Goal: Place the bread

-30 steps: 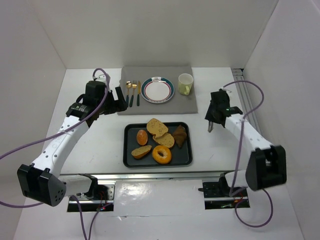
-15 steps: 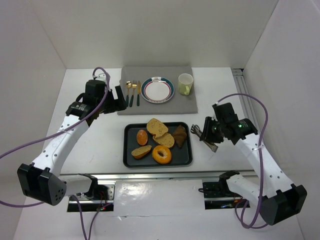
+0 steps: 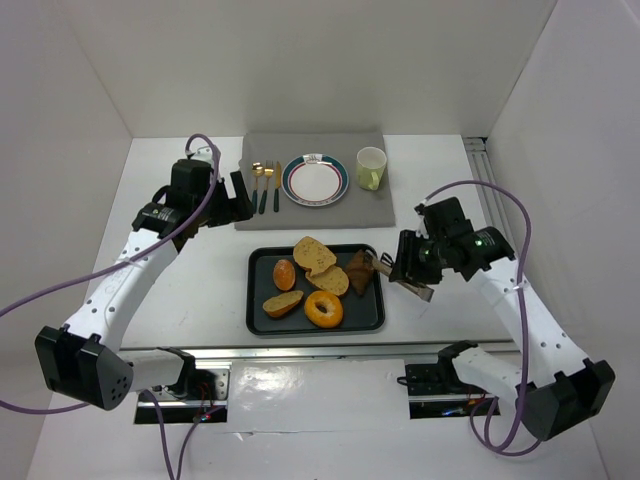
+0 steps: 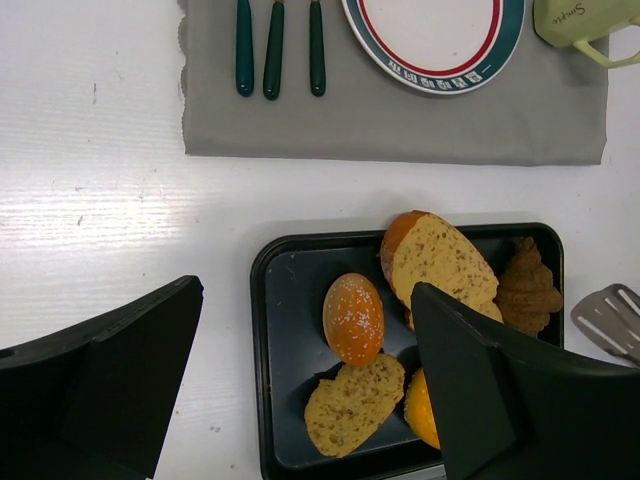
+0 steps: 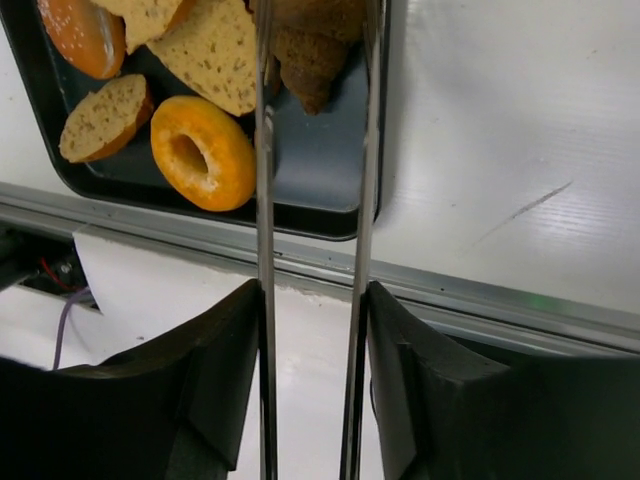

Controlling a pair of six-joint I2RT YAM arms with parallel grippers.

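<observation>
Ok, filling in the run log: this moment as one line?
right gripper: holds metal tongs | tong tips: near dark brown croissant on black tray | left gripper: open, empty | teal-rimmed white plate: no bread yet

Pale green mug and three utensils on grey placemat

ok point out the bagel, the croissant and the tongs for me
bagel (image 5: 228, 178) right wrist view, right side of its ring
croissant (image 4: 527, 285) left wrist view, middle of its body
tongs (image 4: 610, 318) left wrist view, slotted tip

Bread pcs on blk tray, brown croissant at R edge
</observation>
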